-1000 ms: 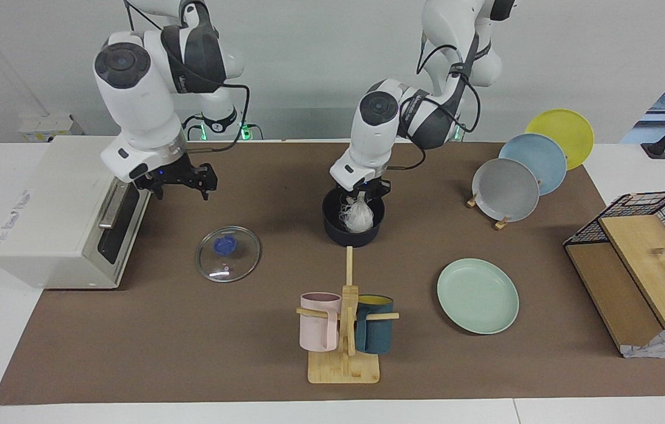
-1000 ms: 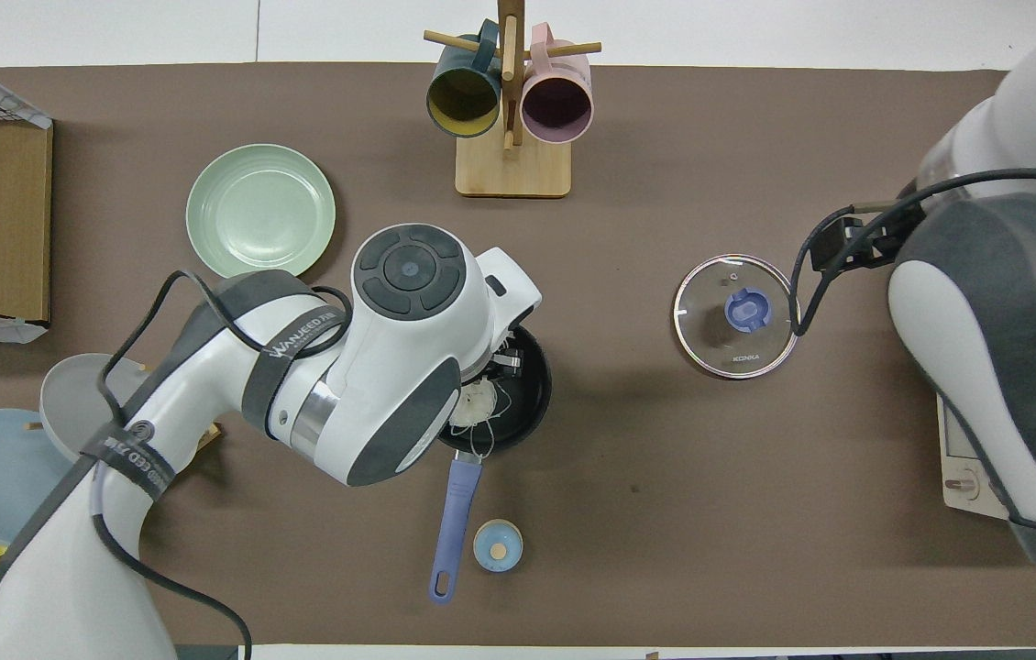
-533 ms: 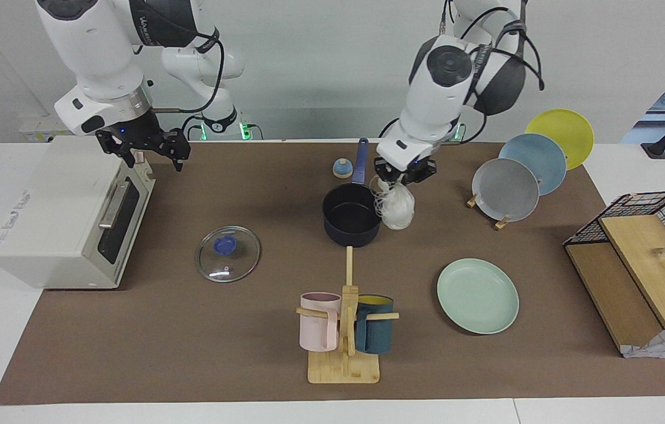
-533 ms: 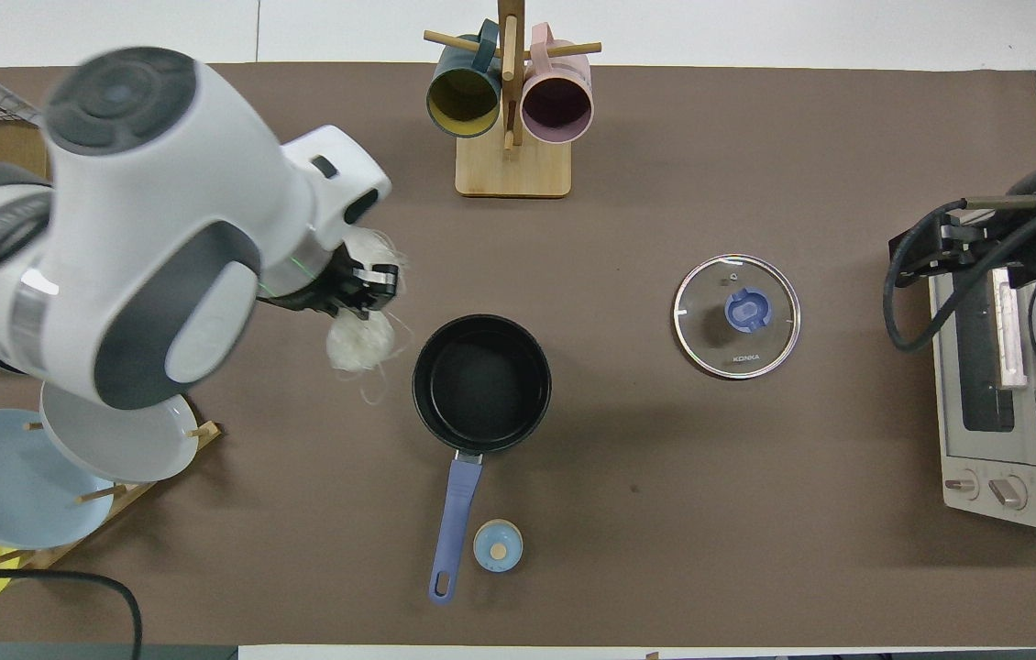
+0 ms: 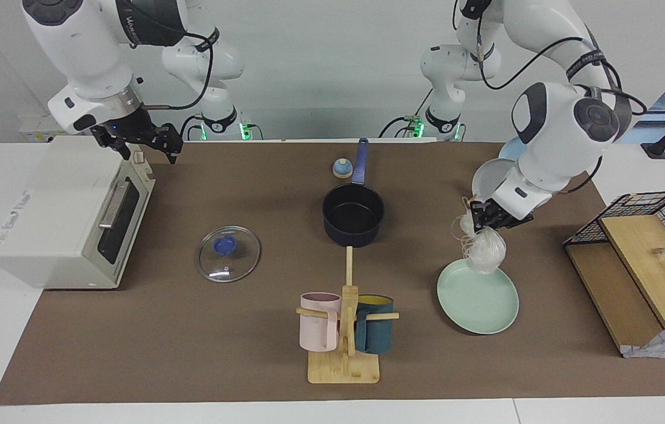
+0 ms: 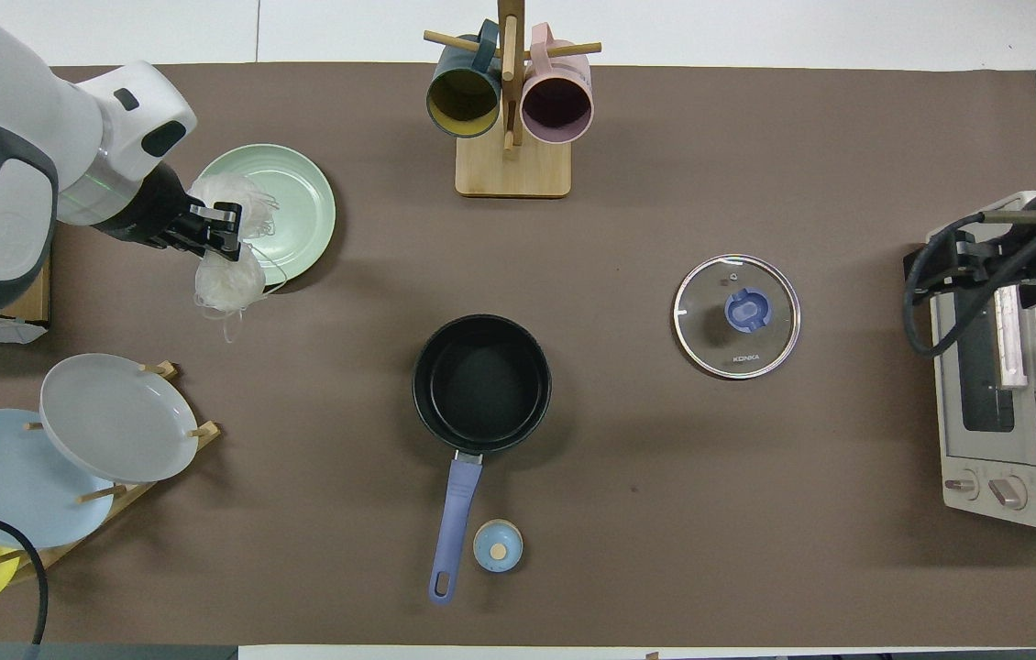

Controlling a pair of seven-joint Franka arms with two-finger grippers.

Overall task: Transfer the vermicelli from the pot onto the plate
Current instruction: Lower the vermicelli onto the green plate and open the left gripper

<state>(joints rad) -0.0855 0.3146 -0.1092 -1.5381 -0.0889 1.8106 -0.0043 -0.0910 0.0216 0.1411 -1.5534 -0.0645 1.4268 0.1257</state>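
A: Left gripper (image 5: 488,219) up in the air, wrist angled down, over the robot-side rim of the plate (image 5: 481,306). Pinched tight on the vermicelli (image 5: 484,252).

B: Dangling as a pale, glassy clump, loose strands trailing, just above that mint rim. Pot (image 5: 353,219) bare inside, blue handle pointing toward the robots.

A: Right gripper (image 5: 139,143) waiting over the toaster oven (image 5: 56,218), fingers spread.

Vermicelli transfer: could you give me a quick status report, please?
Left gripper shut on vermicelli, over plate edge. Pot empty. Right gripper waits over toaster oven. Nothing blocking.
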